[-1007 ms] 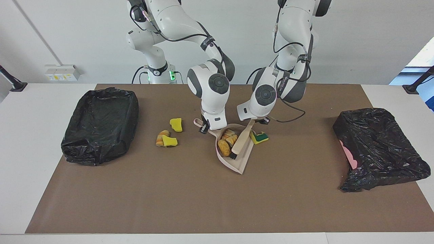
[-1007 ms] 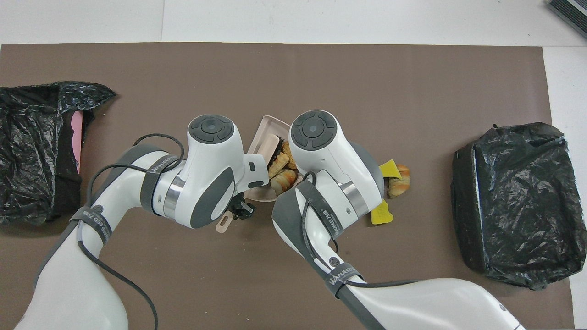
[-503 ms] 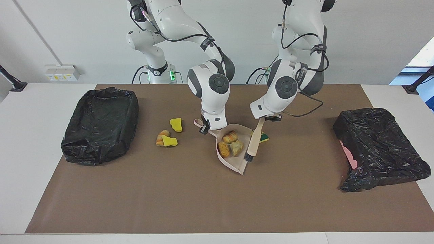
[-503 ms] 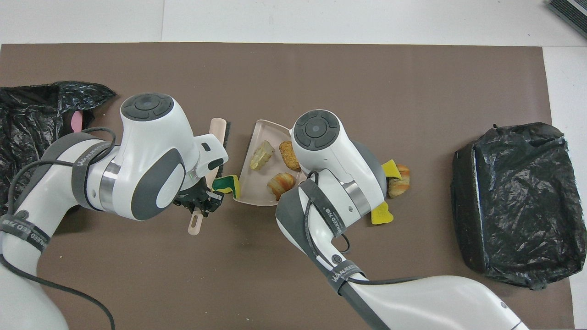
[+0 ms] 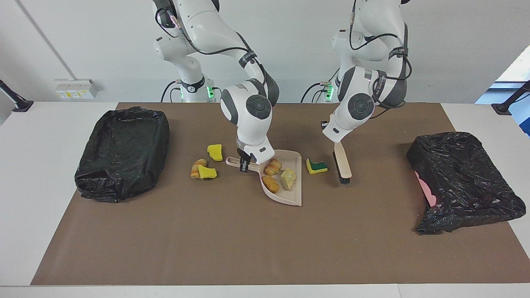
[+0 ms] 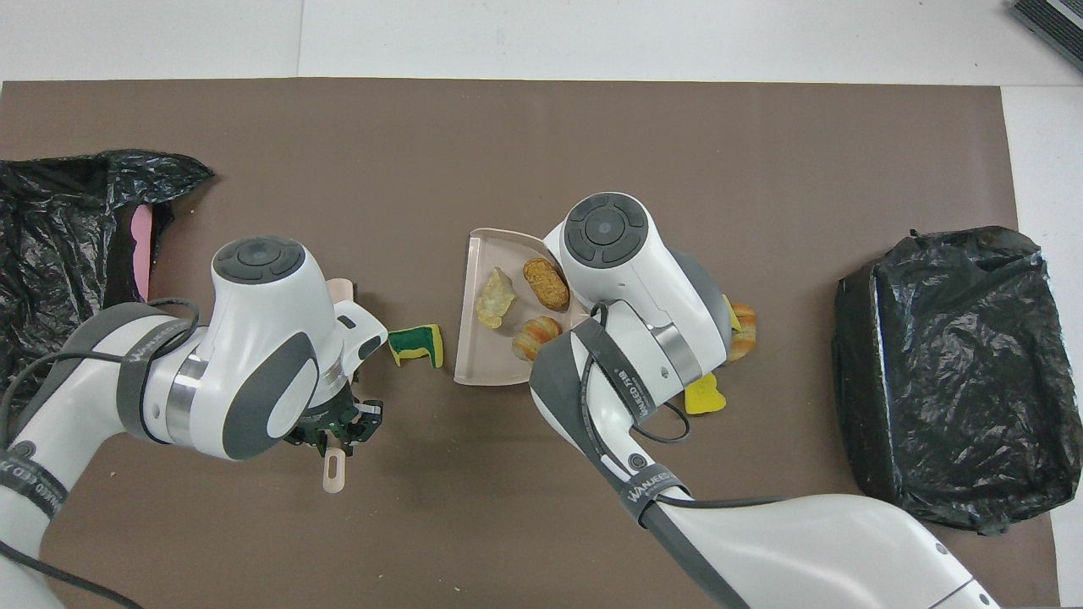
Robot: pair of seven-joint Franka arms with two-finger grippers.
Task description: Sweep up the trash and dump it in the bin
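While three trash pieces (image 5: 278, 174) lie in the beige plastic dustpan (image 5: 295, 198), green-backed yellow sponge chunk (image 5: 316, 166) just beside its edge, three more pieces (image 5: 205, 164) toward the right arm's end. Right gripper (image 5: 244, 161) clamped on dustpan handle; left gripper (image 6: 332, 430) clamped on beige black-bristled brush (image 5: 342, 164). Sweeping half done; nothing yet dumped in black-lined bin (image 5: 122, 151).

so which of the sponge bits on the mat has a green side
The sponge chunk lying between the dustpan and the brush. It shows a dark green backing; the two loose yellow chunks toward the right arm's end of the table show yellow only.
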